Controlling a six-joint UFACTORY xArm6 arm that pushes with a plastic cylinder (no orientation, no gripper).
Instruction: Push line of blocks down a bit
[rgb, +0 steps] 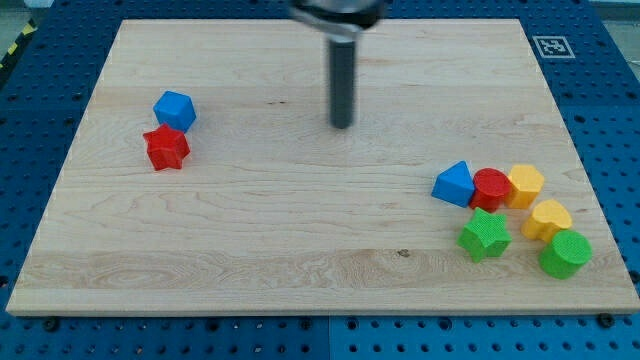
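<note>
My tip (342, 125) is at the upper middle of the wooden board (300, 230), far from all blocks. At the view's right, a blue triangular block (454, 184), a red cylinder (490, 188) and a yellow hexagon (526, 184) touch in a row. Just below them lie a green star (485, 235), a yellow heart (549, 217) and a green cylinder (565, 254). At the view's left a blue cube-like block (175, 110) sits touching a red star (166, 148) below it.
The board rests on a blue perforated table (30, 130). A black-and-white marker tag (552, 46) sits at the board's top right corner. The right-hand blocks lie close to the board's right and bottom edges.
</note>
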